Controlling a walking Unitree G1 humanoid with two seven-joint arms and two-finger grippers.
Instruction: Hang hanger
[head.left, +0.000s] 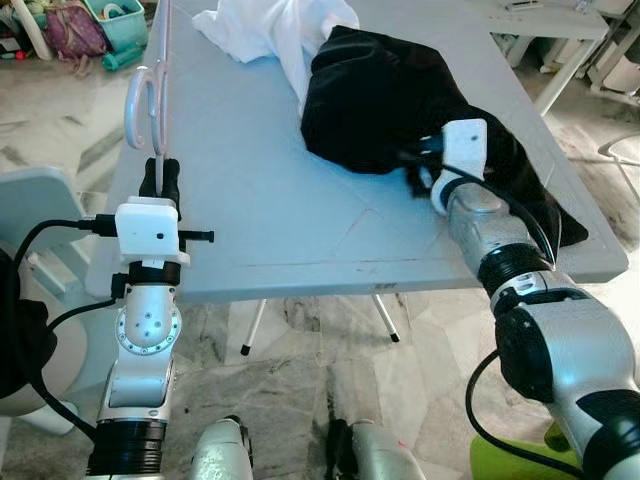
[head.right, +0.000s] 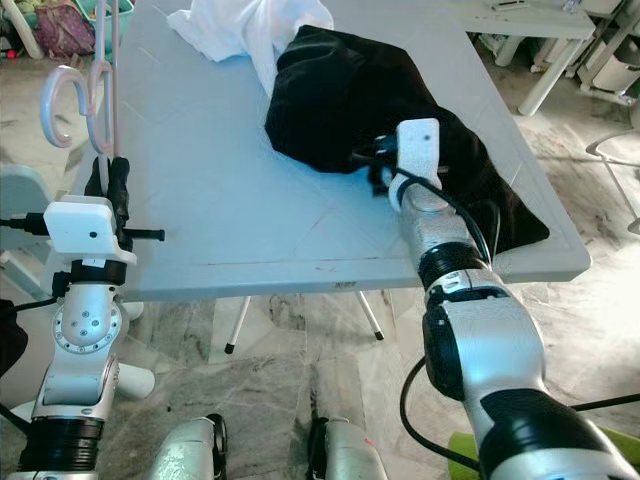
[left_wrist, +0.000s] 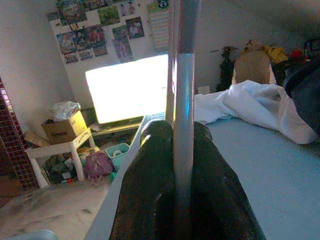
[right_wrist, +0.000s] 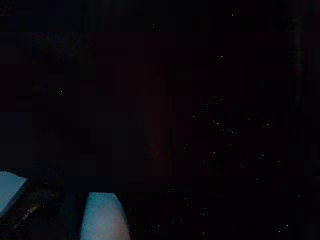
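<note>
Left claw (head.left: 160, 180) clamping hanger (head.left: 150, 95)

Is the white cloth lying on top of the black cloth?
No. The white cloth lies at the far side of the table, and the black cloth overlaps its edge.

My left gripper (head.left: 160, 180) pinches a smooth, glossy plastic hanger (head.left: 150, 95); matt black cloth (head.left: 400, 100) and white cloth (head.left: 270, 30) crumple on the smooth grey table (head.left: 280, 200).

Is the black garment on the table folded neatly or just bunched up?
Bunched up. The black garment lies in a rumpled heap on the table, with the right gripper at its edge.
</note>
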